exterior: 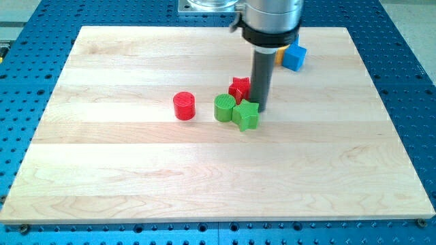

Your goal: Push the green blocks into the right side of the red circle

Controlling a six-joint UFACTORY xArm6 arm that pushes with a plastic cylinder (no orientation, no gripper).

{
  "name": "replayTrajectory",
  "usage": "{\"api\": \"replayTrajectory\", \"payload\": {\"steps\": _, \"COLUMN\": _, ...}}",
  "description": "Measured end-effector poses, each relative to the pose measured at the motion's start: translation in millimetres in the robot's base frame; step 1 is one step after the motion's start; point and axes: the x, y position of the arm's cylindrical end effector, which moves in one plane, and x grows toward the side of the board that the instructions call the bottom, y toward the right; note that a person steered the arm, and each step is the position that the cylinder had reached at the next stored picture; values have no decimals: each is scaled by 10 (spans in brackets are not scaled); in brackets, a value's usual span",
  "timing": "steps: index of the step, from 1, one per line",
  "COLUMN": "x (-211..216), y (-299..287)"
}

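A red circle block (184,106) stands left of the board's middle. A green circle block (224,107) sits to its right, with a small gap between them. A green star block (246,115) touches the green circle's right side. A red star block (240,88) lies just above the two green blocks. My tip (261,109) is down on the board, against the green star's right edge and right of the red star.
A blue cube (294,57) lies near the view's top right, with a yellow block (279,52) partly hidden behind the arm at its left. The wooden board (136,177) rests on a blue perforated table.
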Motion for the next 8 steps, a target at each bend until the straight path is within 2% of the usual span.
{"api": "replayTrajectory", "payload": {"steps": 2, "x": -111, "y": 158}}
{"api": "replayTrajectory", "payload": {"steps": 3, "x": 135, "y": 599}}
{"api": "replayTrajectory", "payload": {"steps": 8, "x": 185, "y": 602}}
